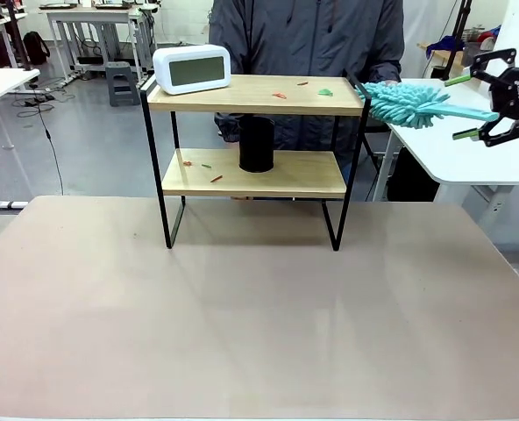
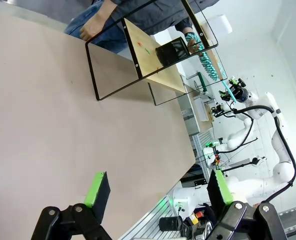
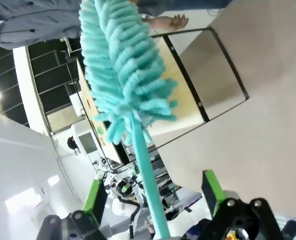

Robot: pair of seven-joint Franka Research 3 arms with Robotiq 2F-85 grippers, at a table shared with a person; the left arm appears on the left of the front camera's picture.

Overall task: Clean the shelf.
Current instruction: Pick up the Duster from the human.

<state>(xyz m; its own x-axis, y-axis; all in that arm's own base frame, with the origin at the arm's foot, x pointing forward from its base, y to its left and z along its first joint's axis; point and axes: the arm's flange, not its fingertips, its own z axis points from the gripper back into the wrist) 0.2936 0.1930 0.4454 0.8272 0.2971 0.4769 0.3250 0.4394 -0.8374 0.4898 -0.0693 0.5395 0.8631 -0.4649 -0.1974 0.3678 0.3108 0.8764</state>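
Small 2-tier shelf (image 1: 242, 92), 2 light wooden boards in a thin black metal frame, stands upright on its legs at the far middle of the pale tan table (image 1: 242, 307). On the shelf's top board, left end: white rectangular digital clock (image 1: 192, 68), face toward the robot. Right half of that board carries a few tiny red and green scraps (image 1: 280, 95). On the shelf's lower board, near the middle: black cylindrical cup (image 1: 257, 144), upright, with more red and green scraps (image 1: 216, 178) to its left. At the shelf's top right corner: fluffy teal duster (image 1: 408, 103), head tip touching or just beside the corner, cannot tell which, and thin teal handle running away from the shelf to the right. Right gripper (image 1: 462, 107) hangs right of the shelf at top-board height; its fingers stand wide apart with the handle passing between them, pads clear of it. Person in a dark grey jacket (image 1: 312, 35) stands right behind the shelf; a hand (image 3: 170, 21) shows close to the duster head, grip unclear. Left gripper (image 2: 159, 185) hovers over bare table well on the near side of the shelf, fingers spread wide, nothing between them.
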